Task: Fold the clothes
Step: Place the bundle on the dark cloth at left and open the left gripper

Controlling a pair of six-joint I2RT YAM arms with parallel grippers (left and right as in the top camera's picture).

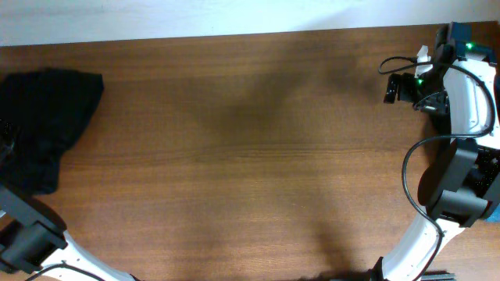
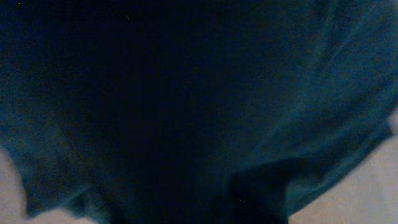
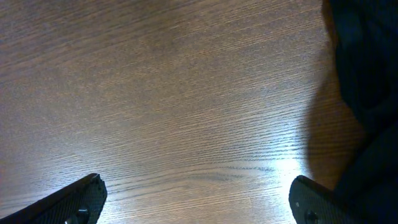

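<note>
Your right claw (image 3: 196,198) is wide apart, with nothing in it. Its two black fingertips (image 3: 81,199) sit at the bottom left and bottom right of the right wrist view. Only the bare brown wood of the counter (image 1: 250,156) lies between them. A dark shape (image 3: 364,93) fills the right edge of that view, and I cannot tell what it is. From above, your white and black right arm (image 1: 469,101) stands at the right side of the counter.

Your left claw is hidden. The left wrist view is full of soft dark blue cloth (image 2: 311,93), very close to the camera. That claw is slightly apart, but I cannot tell if it holds the cloth. Your left arm (image 1: 31,238) is at the near left corner. Just past it, a heap of soft black clothes (image 1: 47,117) lies crumpled at the left edge of the counter, well apart from the right arm.
</note>
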